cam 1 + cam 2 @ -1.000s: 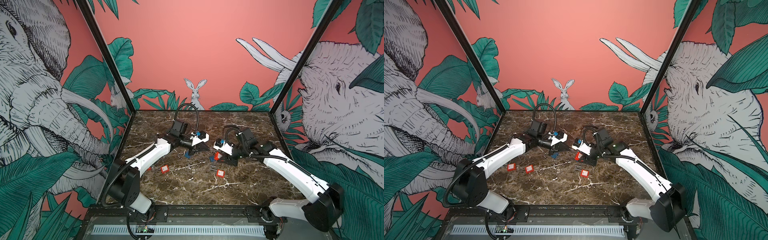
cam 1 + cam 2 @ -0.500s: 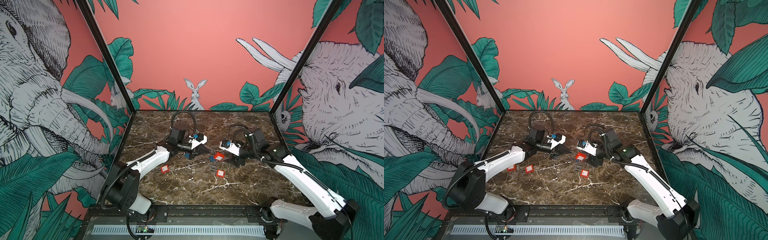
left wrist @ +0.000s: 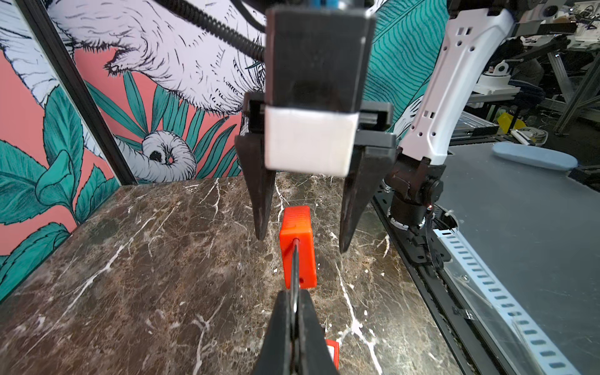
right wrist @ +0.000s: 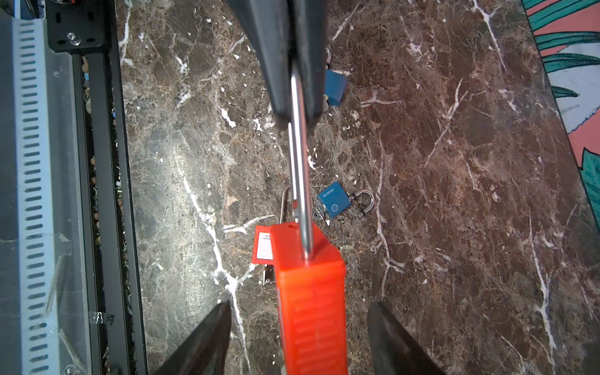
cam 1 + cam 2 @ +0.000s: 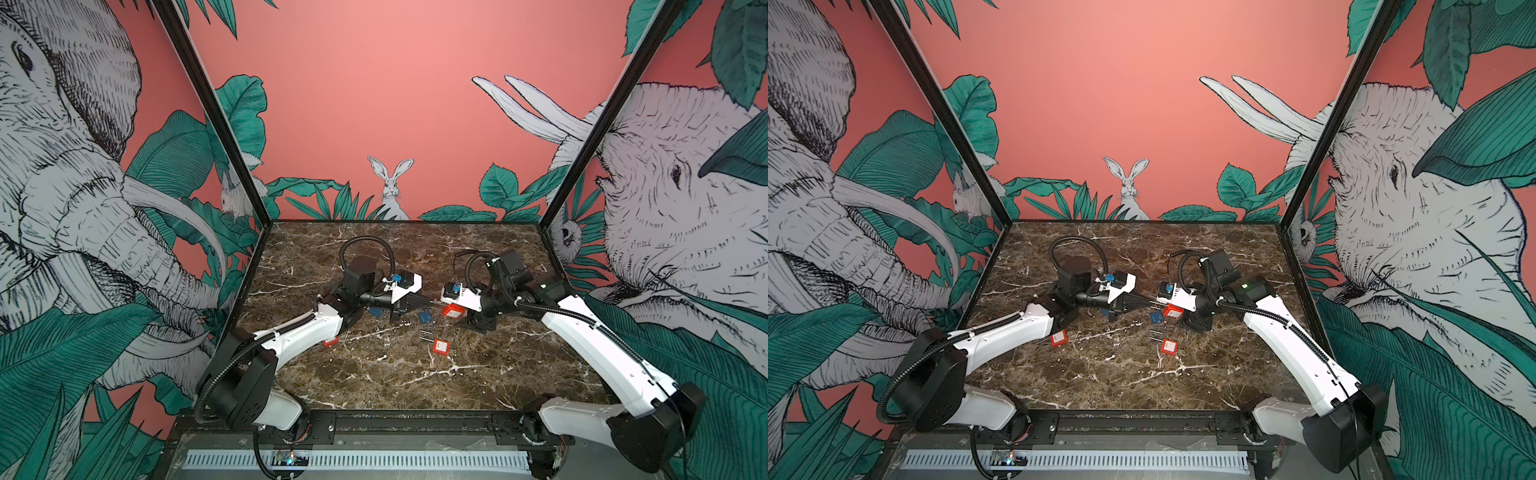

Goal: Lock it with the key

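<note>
Mid-table, a red lock [image 5: 452, 310] is being held clear of the marble table [image 5: 374, 374] by its steel shackle [image 4: 300, 178], which is being pinched in the tightly closed left gripper [image 3: 293, 305]. The left arm is being stretched low from the near left corner, with its gripper pointing right. The right arm is being reached in from the near right corner, bent at the elbow, with its gripper pointing left to face the other.

The right gripper [image 4: 298, 305] is being kept spread, with one finger [image 4: 207, 337] on each side of the lock's body. A gap is showing on both sides in the two wrist views.

A blue lock [image 4: 334, 199] is lying on the table just below the shackle, between the two grippers. A second blue lock [image 4: 334, 86] is being partly hidden behind the left gripper's fingers. A second red lock [image 5: 441, 345] is lying nearer the front, apart from both grippers, and in the right wrist view it is being partly covered by the held lock. A third red lock [image 5: 1058, 338] is lying just beside the left forearm.
</note>
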Robot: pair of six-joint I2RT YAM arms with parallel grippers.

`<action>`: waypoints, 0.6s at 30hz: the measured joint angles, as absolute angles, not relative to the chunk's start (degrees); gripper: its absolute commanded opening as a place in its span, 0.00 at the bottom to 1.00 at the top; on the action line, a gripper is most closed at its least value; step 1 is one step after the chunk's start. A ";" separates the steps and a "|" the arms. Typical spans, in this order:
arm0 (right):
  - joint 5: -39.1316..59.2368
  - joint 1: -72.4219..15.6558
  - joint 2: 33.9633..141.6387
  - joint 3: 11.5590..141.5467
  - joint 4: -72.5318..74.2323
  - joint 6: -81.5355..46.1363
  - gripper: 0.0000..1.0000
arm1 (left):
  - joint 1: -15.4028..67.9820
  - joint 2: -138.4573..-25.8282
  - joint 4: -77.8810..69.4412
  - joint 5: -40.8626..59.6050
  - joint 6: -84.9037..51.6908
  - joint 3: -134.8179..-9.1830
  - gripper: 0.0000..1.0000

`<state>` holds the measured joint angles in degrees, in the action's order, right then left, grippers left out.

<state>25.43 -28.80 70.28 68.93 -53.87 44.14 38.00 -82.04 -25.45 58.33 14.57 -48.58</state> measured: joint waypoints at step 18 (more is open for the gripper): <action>30.61 -27.94 70.19 67.22 -53.08 47.37 0.29 | 39.24 -82.04 -25.82 58.28 14.37 -48.58 0.00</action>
